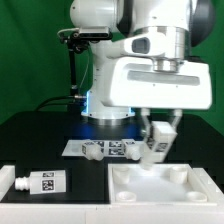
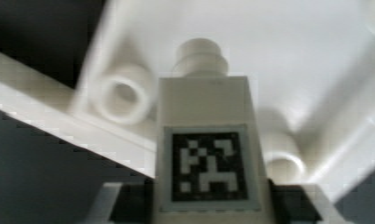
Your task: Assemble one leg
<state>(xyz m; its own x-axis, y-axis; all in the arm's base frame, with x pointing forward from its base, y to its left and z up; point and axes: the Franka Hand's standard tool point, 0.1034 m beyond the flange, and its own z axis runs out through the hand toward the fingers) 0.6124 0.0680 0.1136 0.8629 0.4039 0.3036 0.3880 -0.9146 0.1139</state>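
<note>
Above the wide white board [image 1: 190, 186] at the exterior view's right, the gripper [image 1: 157, 140] has its jaws closed on the leg [image 1: 152, 152]. The leg's narrower end points down at the board beside a round corner recess [image 2: 120, 95]; contact cannot be told. Another leg [image 1: 40, 182] lies on the table [image 1: 30, 140], well apart.

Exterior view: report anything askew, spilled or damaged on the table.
One short chunky white plastic leg with a tag sticker lies on its side at the exterior view's left, apart from the wide white tray-like board; probably just a loose part waiting. The claw grips a second leg over that board. Nothing looks spilled or broken.
</note>
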